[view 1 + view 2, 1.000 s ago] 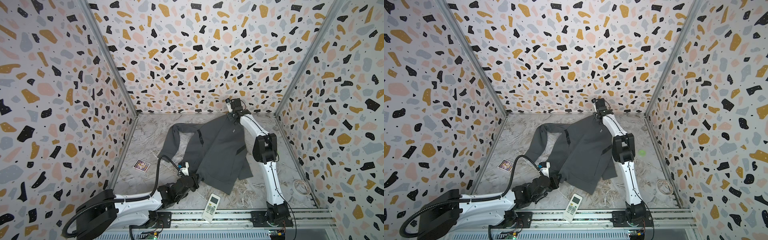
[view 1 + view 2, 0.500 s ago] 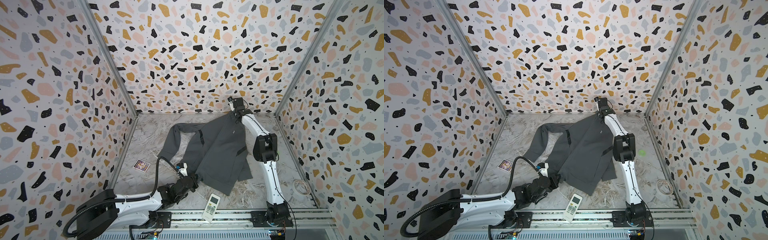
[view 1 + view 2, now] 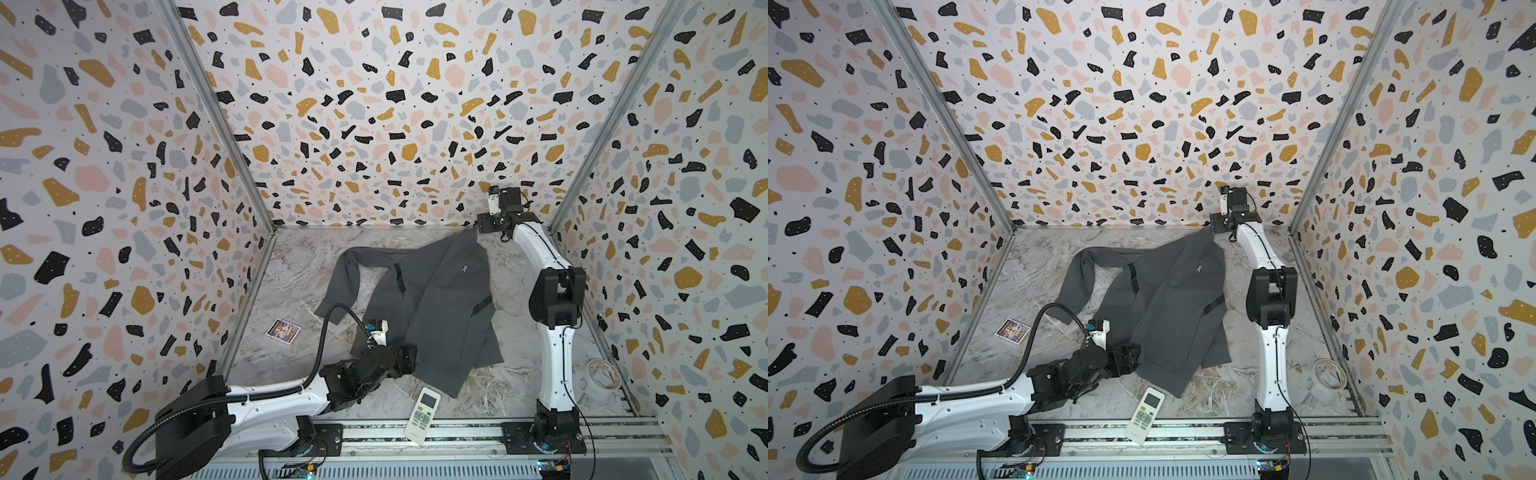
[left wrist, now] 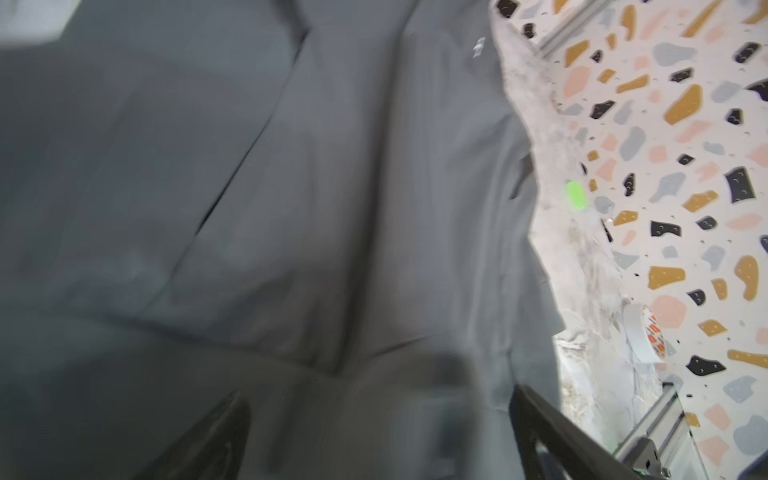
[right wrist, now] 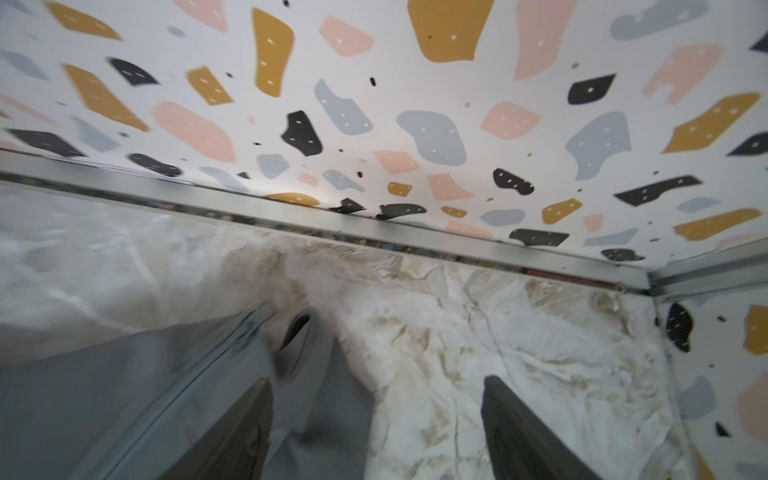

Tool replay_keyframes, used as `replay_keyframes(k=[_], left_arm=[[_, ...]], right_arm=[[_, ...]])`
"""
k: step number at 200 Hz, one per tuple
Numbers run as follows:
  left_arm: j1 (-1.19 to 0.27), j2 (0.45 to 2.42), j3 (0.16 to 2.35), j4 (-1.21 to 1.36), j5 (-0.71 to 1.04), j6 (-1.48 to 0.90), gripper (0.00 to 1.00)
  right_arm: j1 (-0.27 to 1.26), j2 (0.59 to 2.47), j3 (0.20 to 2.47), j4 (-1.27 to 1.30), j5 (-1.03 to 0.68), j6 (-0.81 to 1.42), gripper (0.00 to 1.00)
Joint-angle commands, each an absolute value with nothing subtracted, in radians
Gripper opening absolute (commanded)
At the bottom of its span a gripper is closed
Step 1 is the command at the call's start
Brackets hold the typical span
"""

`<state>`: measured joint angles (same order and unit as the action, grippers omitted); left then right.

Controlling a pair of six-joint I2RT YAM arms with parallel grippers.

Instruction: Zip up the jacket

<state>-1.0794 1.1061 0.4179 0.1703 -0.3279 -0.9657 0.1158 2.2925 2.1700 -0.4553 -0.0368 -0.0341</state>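
A dark charcoal-grey jacket [image 3: 432, 307] lies front-up on a marble-patterned desk [image 3: 303, 266], inside a booth with terrazzo-print walls. In both top views it runs on a slant. Its stand-up collar points into the far right corner, and its hem reaches toward the middle of the near edge. 1 sleeve stretches left along the far part of the desk, then bends back toward the near edge. A tiny white logo [image 3: 464, 269] marks the chest, and 2 short black strips sit partway down the front. The front zip seam runs from hem to collar, but the pictures do not show whether it is closed all the way.

The left gripper [image 3: 411, 359] sits low at the hem's left end. In its wrist view its fingers [image 4: 232, 419] stand wide apart, with grey cloth spread flat between them and nothing pinched.

The right gripper [image 3: 481, 224] is at the collar tip, close to the back wall. Its wrist view (blurred) shows its fingers [image 5: 249, 419] parted. The collar end lies loose beside 1 of them.

A white remote control [image 3: 422, 415] lies at the near edge, just below the hem. A small colourful card [image 3: 283, 331] lies near the left edge. A roll of tape [image 3: 602, 374] lies by the right edge.
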Motion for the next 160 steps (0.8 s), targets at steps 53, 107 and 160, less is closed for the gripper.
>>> replay_keyframes(k=[53, 107, 160], left_arm=[[-1.014, 1.186, 0.725, -0.089, -0.461, -0.708, 0.99], [-0.596, 1.274, 0.769, -0.060, -0.303, -0.717, 1.00], [-0.421, 1.486, 0.892, 0.034, -0.156, -0.727, 1.00]], right_arm=[[0.019, 1.715, 1.435, -0.234, -0.283, 0.348, 0.80], [-0.034, 1.486, 1.004, -0.218, -0.271, 0.411, 0.74], [0.027, 1.382, 0.776, -0.255, -0.314, 0.398, 0.57]])
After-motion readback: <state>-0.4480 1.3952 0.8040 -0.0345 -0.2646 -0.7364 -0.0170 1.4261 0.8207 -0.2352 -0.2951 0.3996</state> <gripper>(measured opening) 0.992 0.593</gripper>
